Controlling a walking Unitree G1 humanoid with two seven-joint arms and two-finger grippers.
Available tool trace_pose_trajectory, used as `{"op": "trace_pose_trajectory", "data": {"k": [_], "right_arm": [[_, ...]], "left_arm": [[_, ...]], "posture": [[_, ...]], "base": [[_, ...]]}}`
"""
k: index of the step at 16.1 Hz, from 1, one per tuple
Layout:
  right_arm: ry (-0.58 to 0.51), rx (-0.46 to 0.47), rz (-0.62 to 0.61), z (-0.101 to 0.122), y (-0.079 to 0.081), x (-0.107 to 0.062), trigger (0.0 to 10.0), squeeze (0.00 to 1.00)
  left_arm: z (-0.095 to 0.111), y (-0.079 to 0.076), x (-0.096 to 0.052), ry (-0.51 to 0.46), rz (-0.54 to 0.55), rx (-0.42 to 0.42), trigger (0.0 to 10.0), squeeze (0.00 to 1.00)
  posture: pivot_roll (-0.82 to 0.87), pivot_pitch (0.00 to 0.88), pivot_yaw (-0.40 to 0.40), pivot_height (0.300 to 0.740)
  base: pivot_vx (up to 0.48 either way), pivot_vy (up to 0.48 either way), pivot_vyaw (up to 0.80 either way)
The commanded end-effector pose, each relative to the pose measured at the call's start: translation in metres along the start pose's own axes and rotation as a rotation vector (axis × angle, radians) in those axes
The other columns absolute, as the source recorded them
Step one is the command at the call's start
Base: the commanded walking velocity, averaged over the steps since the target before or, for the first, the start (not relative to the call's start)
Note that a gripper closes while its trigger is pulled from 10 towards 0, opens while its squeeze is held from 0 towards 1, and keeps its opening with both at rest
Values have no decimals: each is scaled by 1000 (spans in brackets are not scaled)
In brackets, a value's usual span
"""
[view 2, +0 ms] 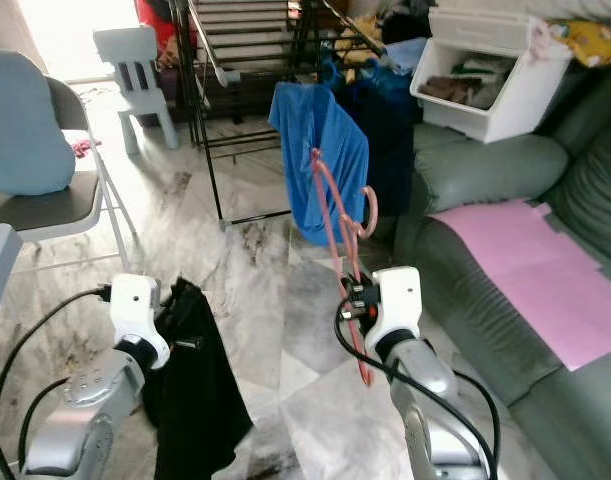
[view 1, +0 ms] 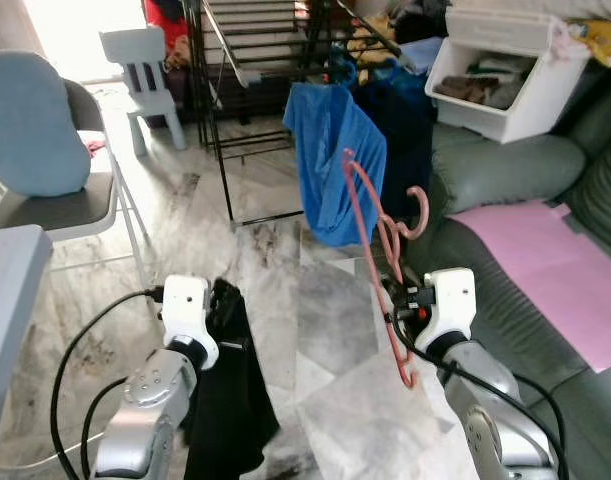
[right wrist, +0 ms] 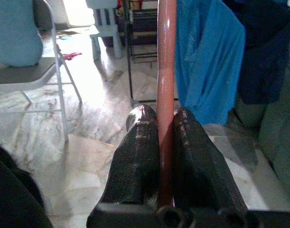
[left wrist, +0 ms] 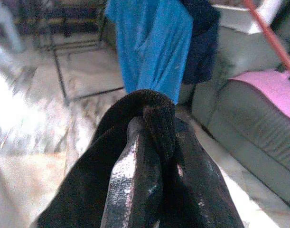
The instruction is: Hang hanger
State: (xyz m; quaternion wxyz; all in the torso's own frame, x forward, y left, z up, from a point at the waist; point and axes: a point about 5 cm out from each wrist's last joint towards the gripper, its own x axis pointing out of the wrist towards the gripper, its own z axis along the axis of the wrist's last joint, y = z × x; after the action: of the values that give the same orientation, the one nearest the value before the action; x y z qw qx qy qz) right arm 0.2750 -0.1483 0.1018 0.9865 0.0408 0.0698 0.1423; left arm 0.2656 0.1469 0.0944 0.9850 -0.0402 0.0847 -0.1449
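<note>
A pink plastic hanger point(view 1: 365, 215) stands nearly upright, its hook point(view 1: 417, 212) pointing toward the sofa. My right gripper point(view 1: 397, 300) is shut on the hanger's lower bar, and in the right wrist view the bar point(right wrist: 166, 71) runs straight up between the two black fingers point(right wrist: 137, 152). A black garment point(view 1: 230, 400) droops from my left gripper point(view 1: 223, 300), which is shut on it. In the left wrist view the cloth point(left wrist: 152, 107) wraps over the fingertips. Ahead stands a black drying rack point(view 1: 255, 70) with a blue shirt point(view 1: 330, 160) hanging from its right end.
A grey sofa point(view 1: 505, 170) with a pink cloth point(view 1: 545, 265) lies to the right, and a white bin point(view 1: 505, 85) of clothes sits on its arm. A folding chair point(view 1: 55, 205) with a blue cushion is at the left, a white child's chair point(view 1: 140, 70) behind it. Marble floor lies between.
</note>
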Motion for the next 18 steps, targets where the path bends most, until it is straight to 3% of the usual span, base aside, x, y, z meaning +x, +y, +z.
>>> {"op": "trace_pose_trajectory", "data": {"k": [1, 6, 11, 12, 13, 18], "right_arm": [[-21, -29, -2, 6, -4, 0, 10000, 0], [-23, -31, 13, 4, -2, -1, 10000, 0], [-27, -37, 24, 4, -1, -1, 10000, 0], [-28, -37, 23, 4, -1, -1, 10000, 0], [-28, -36, 24, 4, 0, -1, 10000, 0], [-31, -22, 28, 2, 5, -1, 10000, 0]], "left_arm": [[17, -5, 8, -71, -48, 48, 10000, 0], [37, 6, 18, -140, -63, 146, 10000, 0], [48, -2, 26, -189, -121, 256, 10000, 0], [49, -7, 27, -196, -166, 347, 10000, 0], [49, -8, 26, -200, -178, 381, 10000, 0], [40, -13, 21, -180, -232, 336, 10000, 0]], "posture": [[-98, 0, 4, 740], [-98, 0, 14, 740], [-103, 0, 22, 740], [-101, 0, 25, 740], [-100, 0, 28, 740], [-93, 0, 42, 740]], "base": [[0, 0, 0], [0, 0, 0], [0, 0, 0], [0, 0, 0], [0, 0, 0], [111, 0, 0]]}}
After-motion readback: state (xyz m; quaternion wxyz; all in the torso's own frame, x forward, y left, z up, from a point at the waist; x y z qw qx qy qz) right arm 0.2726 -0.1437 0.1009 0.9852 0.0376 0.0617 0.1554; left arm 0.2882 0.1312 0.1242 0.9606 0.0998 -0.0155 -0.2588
